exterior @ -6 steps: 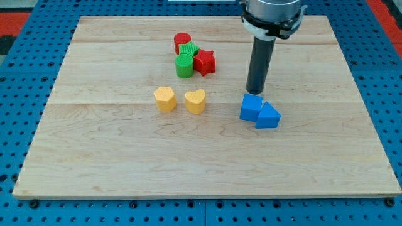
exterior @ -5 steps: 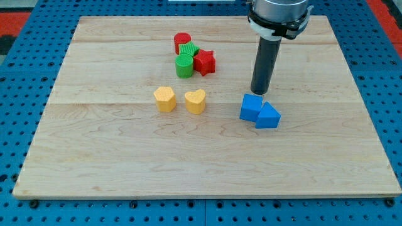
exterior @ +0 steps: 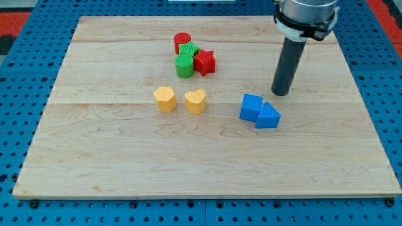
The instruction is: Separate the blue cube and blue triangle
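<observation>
The blue cube (exterior: 251, 107) and the blue triangle (exterior: 268, 117) sit touching each other right of the board's middle, the triangle at the cube's lower right. My tip (exterior: 281, 93) stands on the board just above and to the right of the pair, a short gap from the triangle's top corner. It touches neither block.
A red cylinder (exterior: 182, 41), two green blocks (exterior: 184, 64) and a red star (exterior: 205, 61) cluster near the board's top middle. A yellow hexagon (exterior: 165, 99) and a yellow heart (exterior: 195, 101) lie left of the blue cube. The wooden board (exterior: 94, 157) lies on a blue pegboard.
My tip has slid to the view's right, from just above the blue cube to above and right of the blue triangle. No block has moved.
</observation>
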{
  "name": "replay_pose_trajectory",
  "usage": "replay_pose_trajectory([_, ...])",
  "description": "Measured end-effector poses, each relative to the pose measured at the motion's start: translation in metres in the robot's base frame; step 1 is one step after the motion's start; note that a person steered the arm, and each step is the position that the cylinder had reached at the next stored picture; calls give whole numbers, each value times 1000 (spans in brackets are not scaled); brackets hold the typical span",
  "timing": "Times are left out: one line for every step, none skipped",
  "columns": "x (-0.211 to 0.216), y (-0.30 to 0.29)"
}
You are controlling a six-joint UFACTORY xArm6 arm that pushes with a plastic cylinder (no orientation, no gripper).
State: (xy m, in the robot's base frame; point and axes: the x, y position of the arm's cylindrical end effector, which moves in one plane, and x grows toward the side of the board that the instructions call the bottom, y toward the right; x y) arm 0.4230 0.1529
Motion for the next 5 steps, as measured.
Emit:
replay_pose_trajectory([38, 58])
replay_pose_trajectory([73, 79])
replay_pose_trajectory([80, 43])
replay_pose_trajectory([80, 9])
replay_pose_trajectory([79, 3])
